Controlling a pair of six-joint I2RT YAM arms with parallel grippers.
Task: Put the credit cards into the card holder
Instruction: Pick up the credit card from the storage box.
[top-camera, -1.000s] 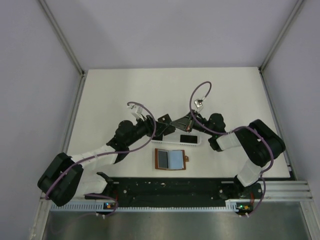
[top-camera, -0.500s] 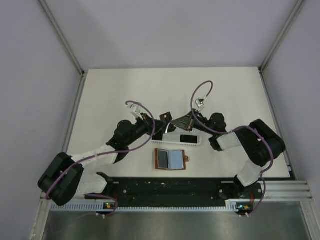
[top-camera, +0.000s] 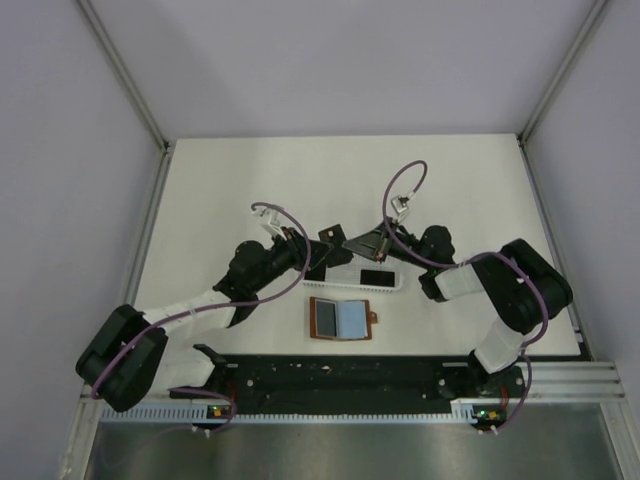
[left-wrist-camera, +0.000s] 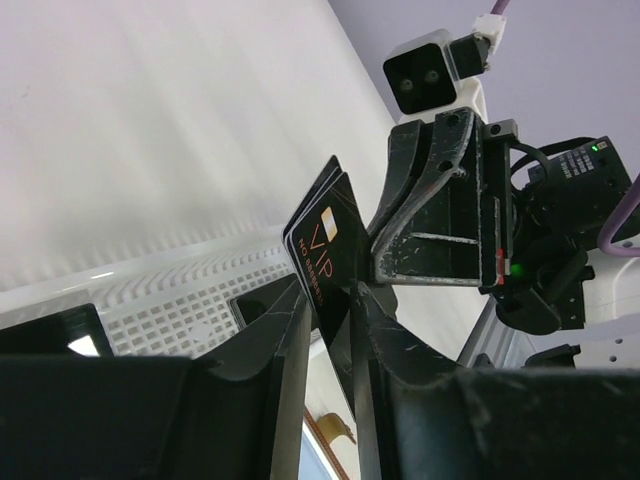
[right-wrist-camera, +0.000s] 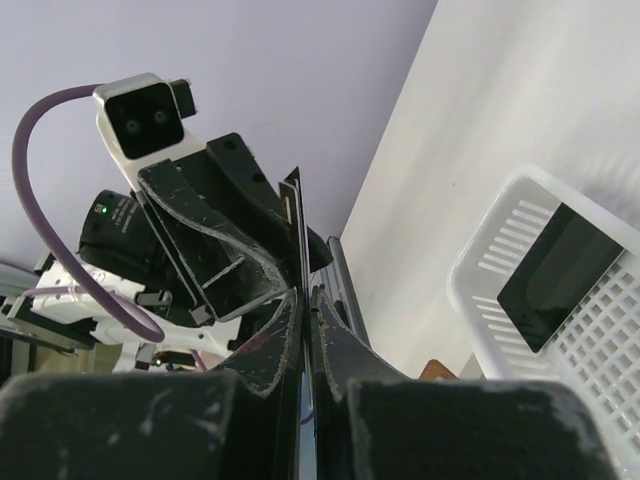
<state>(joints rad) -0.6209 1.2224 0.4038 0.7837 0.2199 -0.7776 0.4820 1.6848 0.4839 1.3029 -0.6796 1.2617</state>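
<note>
Looks like a handover: left gripper (left-wrist-camera: 328, 300) has jaws closing around the credit cards (left-wrist-camera: 325, 240), right gripper has jaws pinching them. Next, one must release before heading for the open card holder (top-camera: 350, 320).

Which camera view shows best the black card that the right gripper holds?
The left wrist view: the held card faces the camera, its VIP print readable. The right wrist view shows the held card edge-on; the top view, only a small dark shape.

White slotted plastic basket (top-camera: 396, 283) sits mid-table in front of me, on a plain white tabletop (top-camera: 250, 180). Pale grey walls (top-camera: 330, 60) all round, black rail (top-camera: 350, 372) along the near edge.
</note>
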